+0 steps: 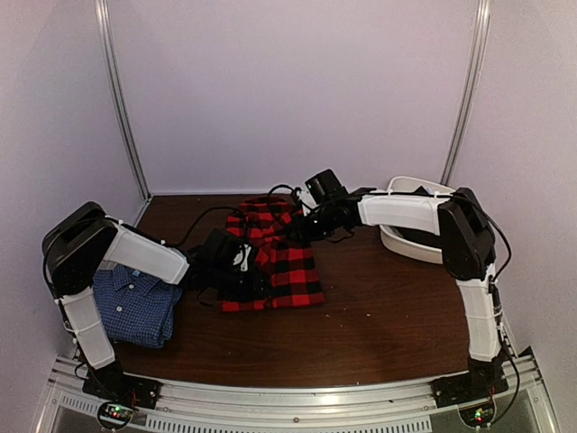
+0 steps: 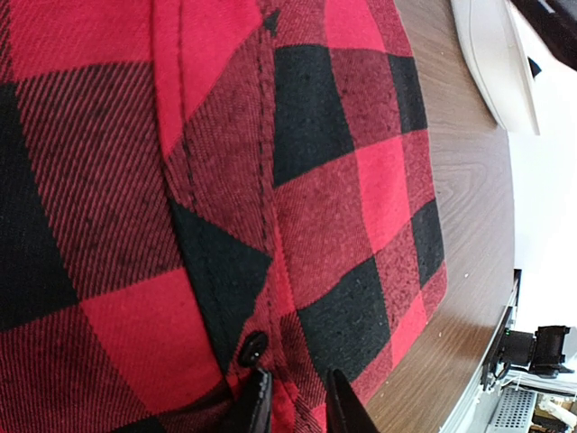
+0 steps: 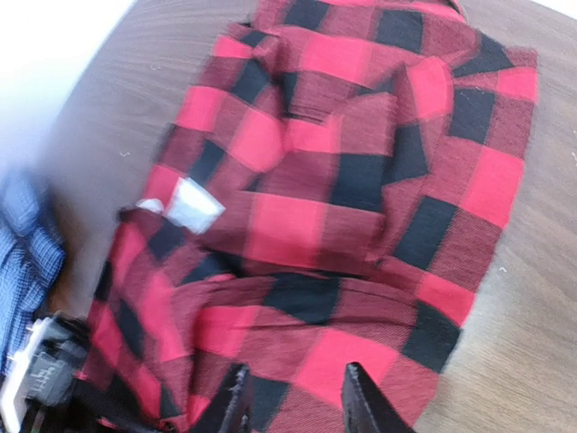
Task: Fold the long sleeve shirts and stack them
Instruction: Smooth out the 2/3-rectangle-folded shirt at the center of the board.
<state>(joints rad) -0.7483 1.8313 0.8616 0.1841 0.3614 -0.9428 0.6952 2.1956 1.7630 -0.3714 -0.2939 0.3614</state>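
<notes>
Flannel shirt (image 1: 284, 262) is soft and floppy, so you grip doubled edges: left end effector (image 2: 297, 392) pinches its hem, right end effector (image 3: 296, 383) hangs spread above.

Soft, matt woven flannel shirt (image 2: 343, 207) on smooth, faintly glossy wood-grain table (image 2: 460, 225)

Plaid shirt (image 1: 275, 257): red-and-black buffalo-check flannel; folded into a rough, rumpled rectangle; lies flat at the middle of the table (image 1: 379, 325); small white tag (image 3: 191, 204) showing on one fold.
Blue shirt (image 1: 135, 311): fine check, collared, buttoned; folded into a compact square; lies flat near the table's near left corner.
</notes>
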